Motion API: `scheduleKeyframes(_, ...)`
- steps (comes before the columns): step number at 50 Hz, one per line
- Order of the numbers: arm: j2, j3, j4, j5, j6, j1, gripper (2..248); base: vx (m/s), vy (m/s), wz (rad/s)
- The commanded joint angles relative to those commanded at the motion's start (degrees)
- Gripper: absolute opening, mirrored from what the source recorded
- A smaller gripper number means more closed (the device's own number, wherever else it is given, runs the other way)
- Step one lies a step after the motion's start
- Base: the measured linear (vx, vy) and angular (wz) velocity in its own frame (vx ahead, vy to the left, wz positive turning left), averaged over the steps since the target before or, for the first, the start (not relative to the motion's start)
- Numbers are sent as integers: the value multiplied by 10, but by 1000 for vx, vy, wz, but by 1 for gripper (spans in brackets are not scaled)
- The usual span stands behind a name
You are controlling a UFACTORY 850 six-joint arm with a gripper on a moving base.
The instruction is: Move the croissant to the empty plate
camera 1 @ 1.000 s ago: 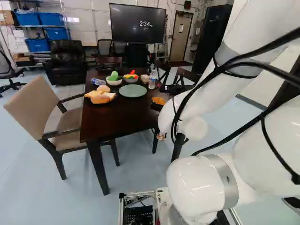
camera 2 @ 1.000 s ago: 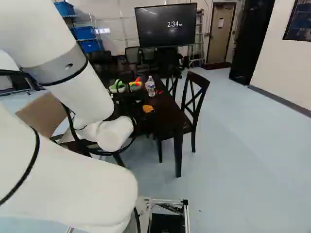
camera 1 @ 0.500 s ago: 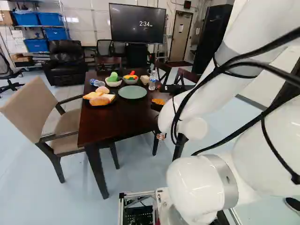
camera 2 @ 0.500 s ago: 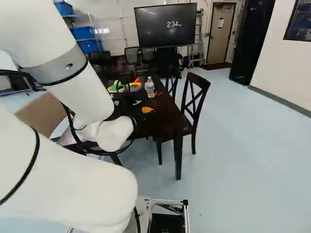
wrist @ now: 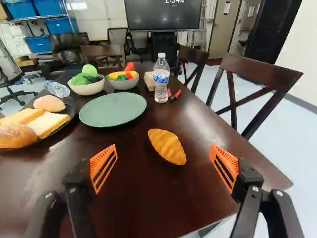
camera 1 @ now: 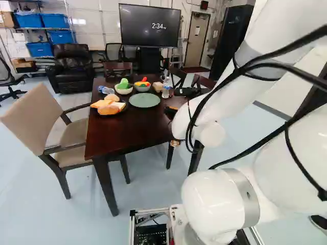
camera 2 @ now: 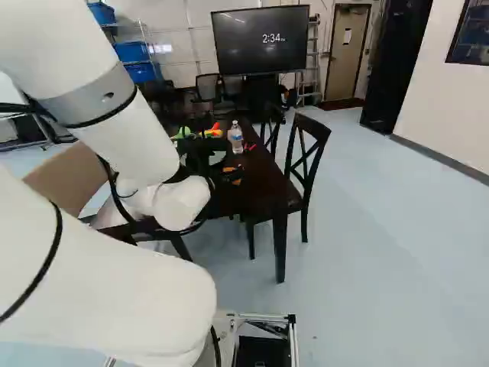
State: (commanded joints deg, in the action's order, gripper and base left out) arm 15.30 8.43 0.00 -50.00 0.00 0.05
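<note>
In the right base view, my gripper [camera 2: 228,174] shows as dark parts over the table, partly covering the orange croissant. In the wrist view the gripper [wrist: 163,166] stands open, its orange pads wide apart with nothing held. The croissant [wrist: 167,147] lies on the bare tabletop, a little ahead of the fingertips and between their lines. Beyond it and to its left is the empty green plate [wrist: 113,109], also seen in the left base view as a flat green plate [camera 1: 144,100].
On the dark table [wrist: 133,193], a black plate [wrist: 72,113] holds bread pieces. Two bowls [wrist: 86,88] [wrist: 123,83] of toy food, a water bottle [wrist: 161,79] and red-handled pliers [wrist: 174,95] stand farther back. Chairs [camera 1: 36,120] [wrist: 247,94] flank the table.
The base has moved slightly, shifting the scene in the base views. After that my arm has moved a little, bringing the gripper's dark parts in front of the croissant in the right base view.
</note>
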Motion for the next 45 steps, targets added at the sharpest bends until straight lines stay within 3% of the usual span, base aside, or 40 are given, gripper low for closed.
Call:
scheduleKeyframes(16,-29,49,-3,23,0,6,247,0,0,0)
scheduleKeyframes(45,-80,136,-36,161,0,21,247,0,0,0)
